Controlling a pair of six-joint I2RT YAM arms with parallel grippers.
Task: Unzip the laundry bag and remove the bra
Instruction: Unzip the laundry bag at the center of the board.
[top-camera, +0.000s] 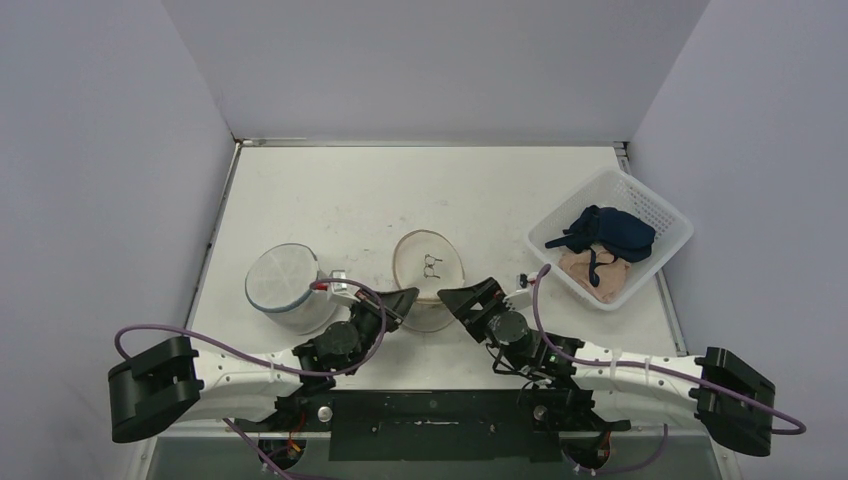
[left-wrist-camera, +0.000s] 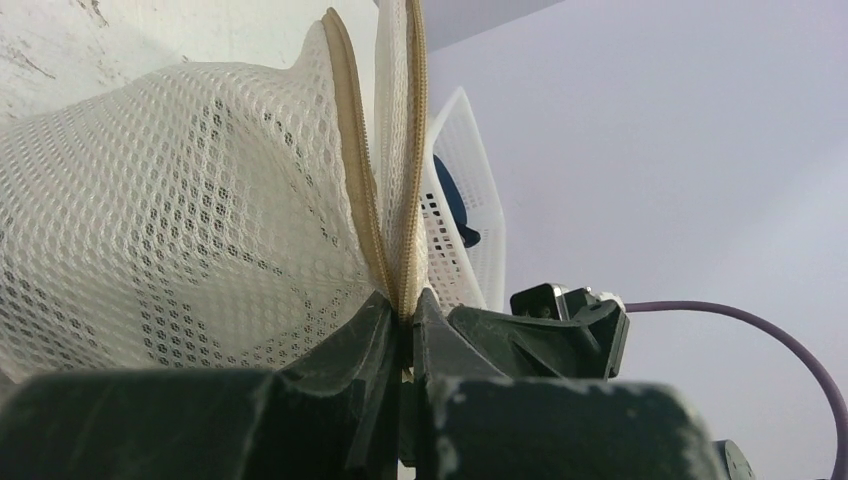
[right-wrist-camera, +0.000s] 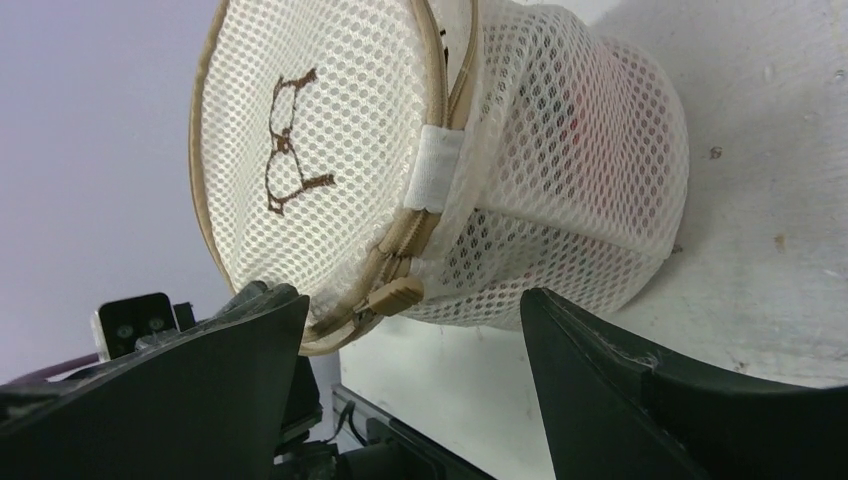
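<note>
Pinching the tan zip tape (left-wrist-camera: 412, 180) of the cream mesh, drum-shaped laundry bag (top-camera: 428, 262), the left gripper (left-wrist-camera: 405, 318) has its jaws pressed tight on that seam. The bag stands upright mid-way across the white table (top-camera: 330, 190), just ahead of both arms. The right gripper (right-wrist-camera: 412, 300) hangs with jaws spread wide, the small tan zipper pull (right-wrist-camera: 395, 296) between them, apparently untouched. The mesh looks light, soft and floppy, likely to drag unless anchored, so 1 gripper should hold the firmer seam while the other nips the pull. A faint reddish shade (right-wrist-camera: 573, 115) inside is probably the bra, likely limp and snag-prone.
</note>
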